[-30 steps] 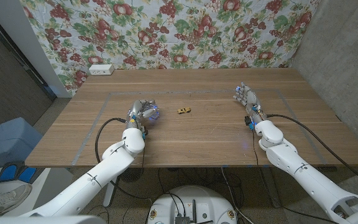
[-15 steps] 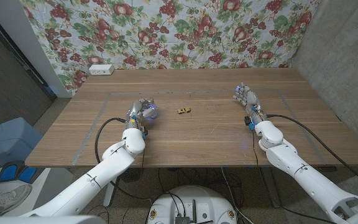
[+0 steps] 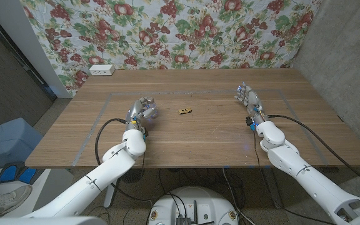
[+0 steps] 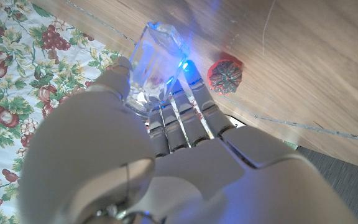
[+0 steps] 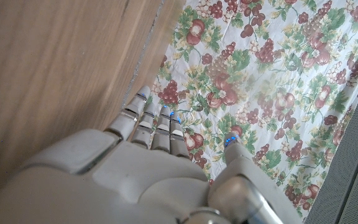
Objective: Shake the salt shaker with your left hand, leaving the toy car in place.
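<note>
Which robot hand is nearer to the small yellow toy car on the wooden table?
Left. The left robot hand, gripping the clear glass salt shaker, is close beside the small yellow toy car; the right robot hand stands farther away.

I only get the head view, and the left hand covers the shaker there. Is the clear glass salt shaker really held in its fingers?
Observer: Yes. In the left wrist view the left hand grips the clear glass salt shaker between its thumb and fingers.
Operator: Anything close by that I might knock?
Observer: A small red round ribbed object lies on the wooden table, just beside those fingers.
Operator: Is the right hand holding anything?
Observer: No. The right wrist view shows the right hand with its fingers straight and nothing in them.
</note>
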Controlling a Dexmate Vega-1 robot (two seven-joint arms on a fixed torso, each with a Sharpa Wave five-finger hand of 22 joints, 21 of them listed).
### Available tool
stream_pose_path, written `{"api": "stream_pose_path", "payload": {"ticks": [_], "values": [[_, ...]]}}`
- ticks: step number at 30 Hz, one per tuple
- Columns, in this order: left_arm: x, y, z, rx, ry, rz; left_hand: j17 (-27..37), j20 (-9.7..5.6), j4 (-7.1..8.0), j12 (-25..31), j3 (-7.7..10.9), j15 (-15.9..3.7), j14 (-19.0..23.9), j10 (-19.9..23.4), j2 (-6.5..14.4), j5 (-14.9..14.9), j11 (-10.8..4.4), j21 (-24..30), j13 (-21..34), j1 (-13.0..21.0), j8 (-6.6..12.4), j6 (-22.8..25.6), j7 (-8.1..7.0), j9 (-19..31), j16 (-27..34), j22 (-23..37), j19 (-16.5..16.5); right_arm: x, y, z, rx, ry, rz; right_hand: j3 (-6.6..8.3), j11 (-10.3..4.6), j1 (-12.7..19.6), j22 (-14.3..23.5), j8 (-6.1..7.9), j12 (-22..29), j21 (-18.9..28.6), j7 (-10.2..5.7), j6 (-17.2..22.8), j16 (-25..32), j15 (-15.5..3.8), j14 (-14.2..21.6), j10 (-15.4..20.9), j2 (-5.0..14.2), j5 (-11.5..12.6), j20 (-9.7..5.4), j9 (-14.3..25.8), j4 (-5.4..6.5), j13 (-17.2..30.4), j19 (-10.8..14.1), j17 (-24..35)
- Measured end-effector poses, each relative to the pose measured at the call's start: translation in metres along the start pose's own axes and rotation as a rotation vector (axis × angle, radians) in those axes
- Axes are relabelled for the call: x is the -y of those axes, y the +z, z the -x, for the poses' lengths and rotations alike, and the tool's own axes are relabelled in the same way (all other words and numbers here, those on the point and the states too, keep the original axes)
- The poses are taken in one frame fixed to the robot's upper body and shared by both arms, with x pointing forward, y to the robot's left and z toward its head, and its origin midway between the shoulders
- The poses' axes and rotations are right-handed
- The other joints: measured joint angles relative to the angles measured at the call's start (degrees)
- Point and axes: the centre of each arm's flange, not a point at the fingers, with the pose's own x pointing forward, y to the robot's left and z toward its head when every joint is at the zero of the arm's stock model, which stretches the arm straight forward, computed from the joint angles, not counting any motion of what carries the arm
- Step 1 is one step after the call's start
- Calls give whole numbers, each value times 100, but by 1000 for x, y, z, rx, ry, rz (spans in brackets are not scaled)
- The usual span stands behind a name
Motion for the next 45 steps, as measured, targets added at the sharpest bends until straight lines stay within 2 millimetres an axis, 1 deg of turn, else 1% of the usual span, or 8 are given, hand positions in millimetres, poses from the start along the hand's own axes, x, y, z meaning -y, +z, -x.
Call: {"api": "stream_pose_path", "payload": {"ticks": [6,10,15,24,34,40,43,45], "values": [[1,-1,4,-1,8,-3,-9,60,116,0,-178,18,-259,-355,-76,0,56,-101,0,-260,0,-340,37,0,0,0,-181,0,0,0,-1,-1,1,0,0,0,0,0,0,0,0,0,0,0,0,0,0,0,0,0,0,0,0,0],[-1,-1,5,2,26,-6,-16,79,102,0,-259,37,-387,-454,-119,0,85,-136,0,-349,0,-432,26,0,0,0,-226,-1,0,0,0,0,2,0,0,0,0,0,0,0,0,0,0,0,0,0,0,0,0,0,0,0,0,1],[-4,1,7,22,50,2,-83,149,144,0,-409,53,-802,-780,-152,0,171,-305,0,-584,24,-632,-20,-20,-55,-27,-473,-1,1,0,1,1,3,0,0,0,0,0,0,0,0,0,0,0,0,0,0,0,0,0,0,0,0,1],[-7,1,9,52,79,36,-148,254,321,0,-635,62,-1122,-1155,-38,-43,263,-501,0,-1154,24,-903,-54,-27,-55,-27,-703,-2,1,0,-2,2,5,0,0,0,0,0,0,0,-21,21,0,-1,0,0,0,0,0,0,0,0,0,1],[-12,1,10,105,109,112,-229,275,456,0,-769,99,-1589,-1533,9,-72,249,-757,-21,-1726,24,-1153,-263,-43,-117,-26,-948,-4,2,0,-1,5,5,0,0,0,0,0,0,0,-21,21,0,0,0,0,0,0,0,0,0,0,0,1],[-14,0,10,131,114,162,-228,275,492,27,-805,110,-1641,-1552,18,-72,250,-807,-21,-1854,46,-1158,-268,-53,-117,-26,-1009,-4,2,-1,0,6,6,0,0,0,0,0,0,-42,-21,21,0,-1,0,0,0,0,0,0,0,0,-1,2],[-15,1,10,147,111,192,-255,232,540,27,-847,82,-1722,-1552,38,-95,250,-845,-20,-2021,46,-1158,-268,-53,-117,-26,-1051,-5,3,-1,2,6,7,0,0,0,0,0,0,-42,-21,21,0,0,0,0,0,0,0,0,0,0,-1,1],[-15,-1,10,150,109,201,-282,160,595,27,-856,85,-1934,-1578,65,-95,232,-959,-31,-2184,46,-1235,-272,-63,-141,-26,-1185,-5,3,-1,4,6,8,0,0,0,0,0,0,-42,-21,21,0,0,0,0,0,0,0,0,0,0,-1,2]]}}
